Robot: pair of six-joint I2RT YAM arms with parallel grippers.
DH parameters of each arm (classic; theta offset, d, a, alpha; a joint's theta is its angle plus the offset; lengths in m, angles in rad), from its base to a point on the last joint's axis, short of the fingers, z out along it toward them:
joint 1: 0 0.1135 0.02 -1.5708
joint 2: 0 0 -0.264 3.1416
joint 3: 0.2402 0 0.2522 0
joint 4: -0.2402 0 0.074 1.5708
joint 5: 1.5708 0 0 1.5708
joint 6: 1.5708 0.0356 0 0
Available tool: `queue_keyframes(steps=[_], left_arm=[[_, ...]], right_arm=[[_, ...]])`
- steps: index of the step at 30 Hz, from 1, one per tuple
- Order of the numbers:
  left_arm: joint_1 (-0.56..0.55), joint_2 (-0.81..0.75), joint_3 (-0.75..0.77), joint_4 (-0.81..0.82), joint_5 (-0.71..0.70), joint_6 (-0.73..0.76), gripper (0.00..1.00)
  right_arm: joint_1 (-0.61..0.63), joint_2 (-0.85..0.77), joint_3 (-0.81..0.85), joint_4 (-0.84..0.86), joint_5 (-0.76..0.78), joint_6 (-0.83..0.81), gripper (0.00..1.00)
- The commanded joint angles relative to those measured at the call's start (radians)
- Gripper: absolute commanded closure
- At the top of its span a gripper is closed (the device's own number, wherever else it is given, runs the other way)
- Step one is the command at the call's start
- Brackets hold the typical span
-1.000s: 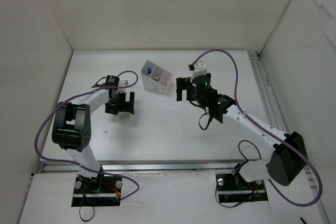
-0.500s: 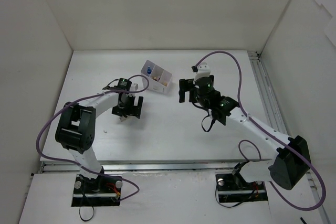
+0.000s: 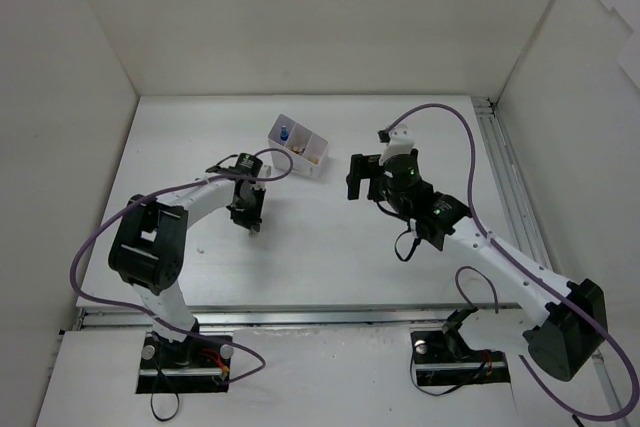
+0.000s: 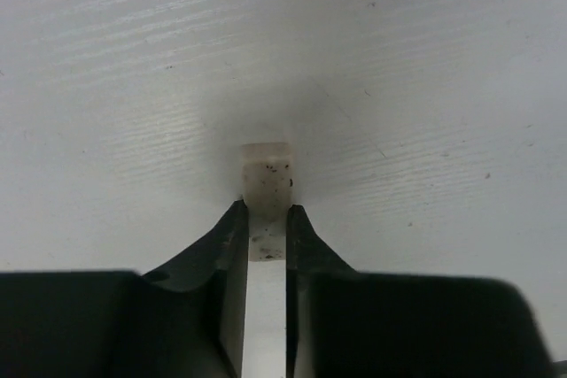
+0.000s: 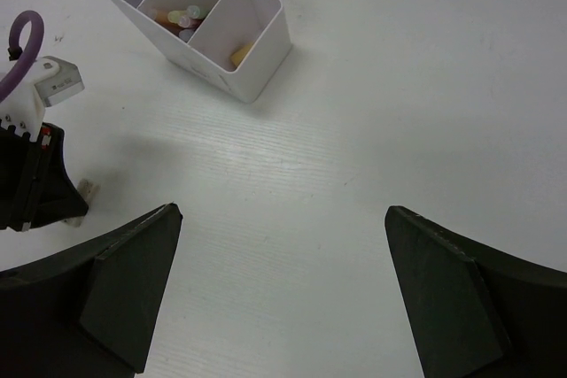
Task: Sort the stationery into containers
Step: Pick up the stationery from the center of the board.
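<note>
One eraser block (image 4: 267,176), pinched by its end in the clenched left fingers (image 4: 226,250), low on the worktop (image 4: 443,86), apart from the box (image 5: 257,59).
Advice: raise straight, slowly, since the shallow hold may pivot; right fingers (image 5: 124,285) spread, empty.

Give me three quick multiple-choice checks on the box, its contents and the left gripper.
1. The coloured sticks lie in which compartment of the box? A middle; B an end one; C none.
2. How many compartments has the box? A two; B three; C four.
3. The left gripper is: A open wide; B shut on a pen; C shut on the whitish block.
Key: 1 A, they sit between the two dividers; 2 B, two dividers split it; 3 C, the fingers pinch the block in the wrist view.
</note>
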Motion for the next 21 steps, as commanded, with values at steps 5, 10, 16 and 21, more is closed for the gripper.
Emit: queue_keyframes(steps=[5,10,16,21], left_arm=[[-0.075,0.023,0.092,-0.082,-0.074,-0.052,1.00],[-0.115,-0.028,0.232,-0.108,-0.096,-0.014,1.00],[-0.170,-0.080,0.434,-0.004,-0.036,0.084,1.00],[-0.179,0.024,0.632,0.070,0.007,0.147,1.00]], right_arm=[[-0.005,-0.064,-0.013,0.041,0.020,0.020,0.02],[-0.005,-0.104,-0.041,0.041,0.029,0.000,0.02],[-0.005,-0.205,-0.140,0.038,0.137,0.013,0.02],[-0.010,-0.301,-0.203,0.003,0.211,0.033,0.02]])
